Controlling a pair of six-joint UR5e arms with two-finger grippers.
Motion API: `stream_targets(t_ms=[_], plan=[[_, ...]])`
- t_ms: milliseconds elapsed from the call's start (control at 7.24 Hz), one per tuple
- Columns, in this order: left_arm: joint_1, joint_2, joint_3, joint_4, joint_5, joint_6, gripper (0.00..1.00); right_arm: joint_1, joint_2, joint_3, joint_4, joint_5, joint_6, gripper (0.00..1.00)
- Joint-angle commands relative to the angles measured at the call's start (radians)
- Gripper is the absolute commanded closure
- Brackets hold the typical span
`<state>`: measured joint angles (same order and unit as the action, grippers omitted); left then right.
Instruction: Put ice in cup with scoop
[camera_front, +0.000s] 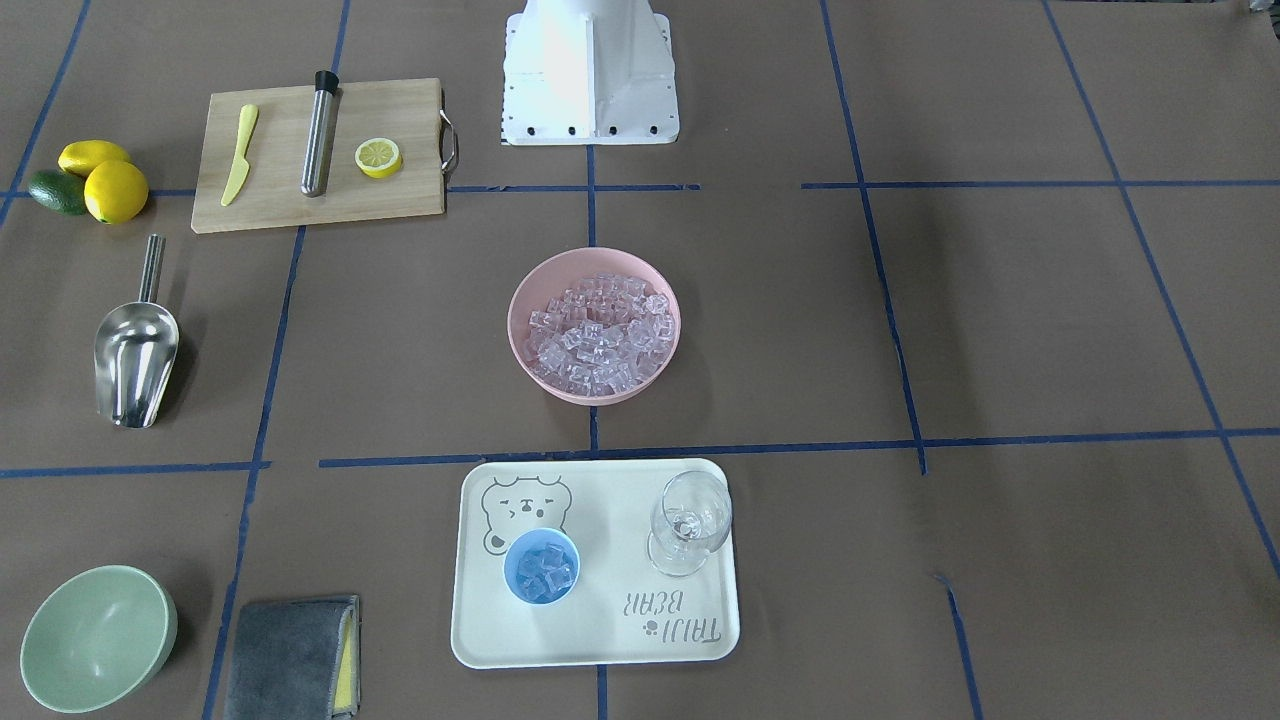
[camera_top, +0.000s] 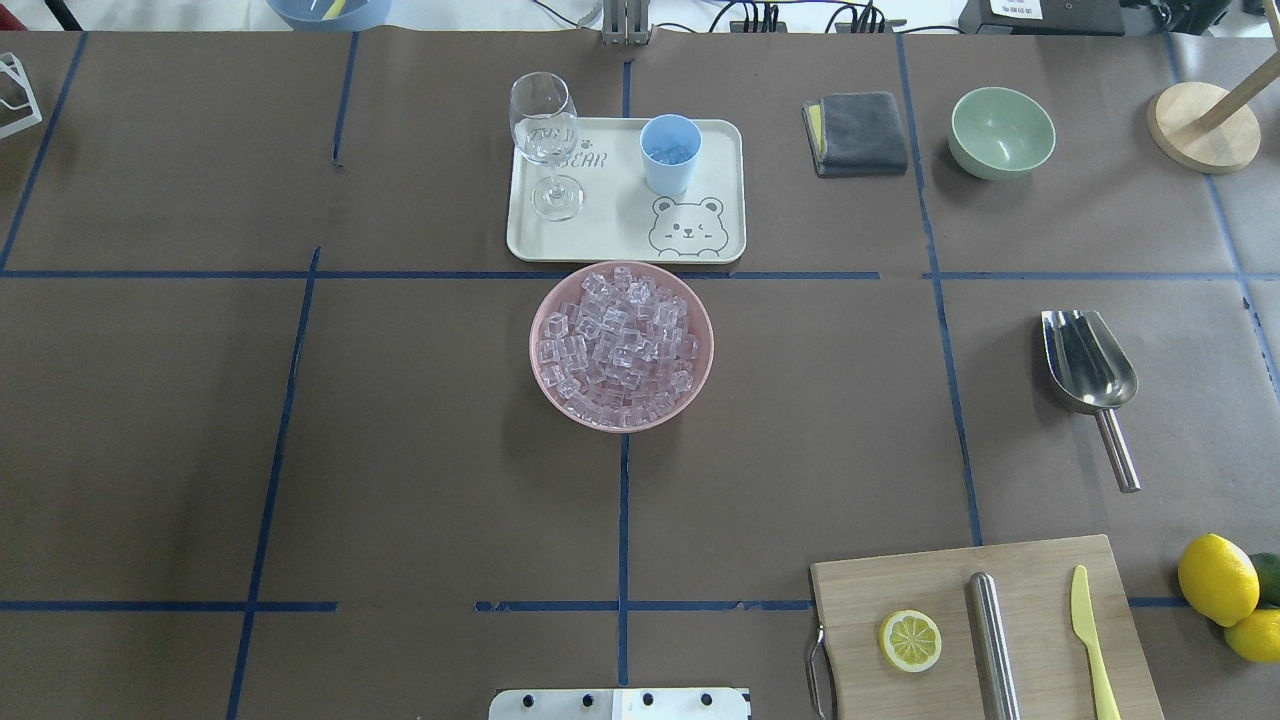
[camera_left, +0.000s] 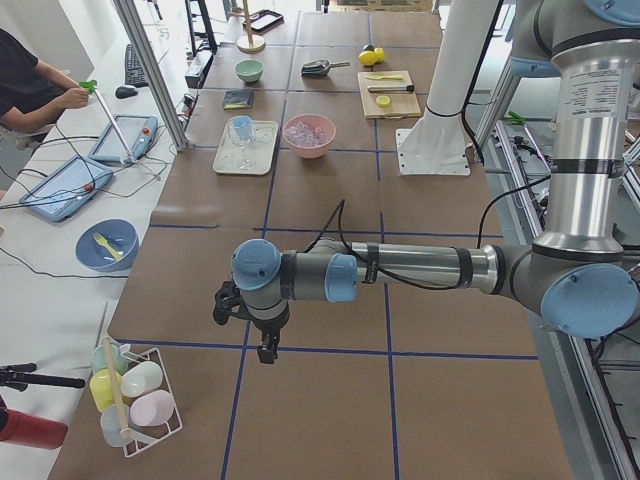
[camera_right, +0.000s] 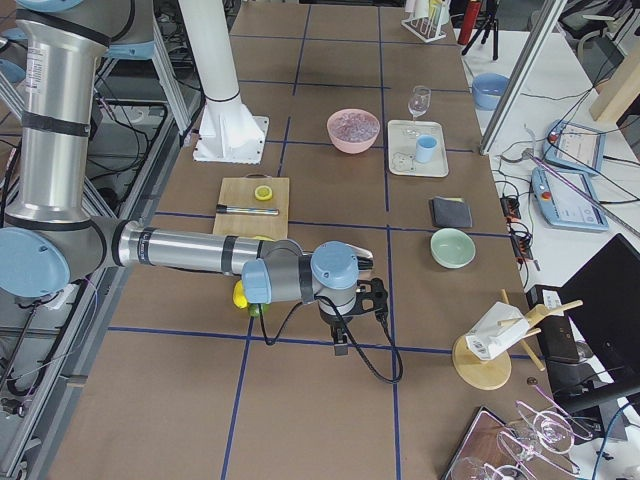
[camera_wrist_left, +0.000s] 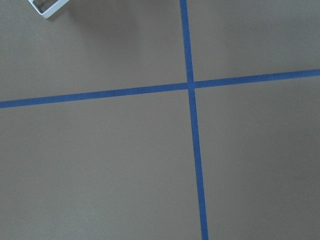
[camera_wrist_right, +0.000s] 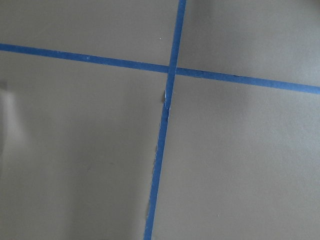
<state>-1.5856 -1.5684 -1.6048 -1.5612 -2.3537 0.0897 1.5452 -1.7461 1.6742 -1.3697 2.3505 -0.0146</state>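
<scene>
The scoop (camera_top: 1088, 365) lies empty at the overhead view's right; the cup (camera_top: 670, 175), upper centre, already holds ice (camera_front: 545, 572). The left hand (camera_left: 268, 350) and right hand (camera_right: 342, 345) are apart. For another load, pinch the rod handle squarely, trough level.

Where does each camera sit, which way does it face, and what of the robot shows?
Front-facing: across the table, facing the robot, steeply down; base at top.
Overhead: above the front of the robot's base, forward and down; base edge at bottom.
Exterior left: table's left end, looking along it; left arm and left pincer near.
Exterior right: table's right end; right arm and right pincer near.
Left wrist: straight down on a tape cross; no pincer shows.
Right wrist: likewise.
Front-facing and overhead share the pink bowl, mirrored.
</scene>
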Motion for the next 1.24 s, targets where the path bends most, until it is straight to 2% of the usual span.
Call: stream_targets(t_ms=[0, 138, 276, 414, 552, 1105], plan=[[-0.007, -0.005, -0.001, -0.025, 0.001, -0.036, 0.0, 0.024, -0.003, -0.007, -0.002, 0.003, -0.002, 0.0], [-0.007, -0.005, -0.001, -0.025, 0.001, -0.036, 0.0, 0.041, 0.003, -0.013, -0.008, 0.007, 0.002, 0.0], [-0.007, -0.004, -0.001, -0.025, 0.001, -0.036, 0.0, 0.064, 0.026, 0.001, -0.073, 0.051, 0.008, 0.0], [-0.007, -0.004, -0.001, -0.025, 0.001, -0.035, 0.0, 0.075, 0.04, 0.056, -0.191, 0.073, 0.008, 0.0], [-0.007, -0.004, -0.001, -0.025, 0.001, -0.036, 0.0, 0.075, 0.033, 0.106, -0.247, 0.079, 0.008, 0.0], [-0.005, -0.005, 0.0, -0.025, 0.002, -0.035, 0.0, 0.075, 0.039, 0.105, -0.244, 0.078, 0.005, 0.0]])
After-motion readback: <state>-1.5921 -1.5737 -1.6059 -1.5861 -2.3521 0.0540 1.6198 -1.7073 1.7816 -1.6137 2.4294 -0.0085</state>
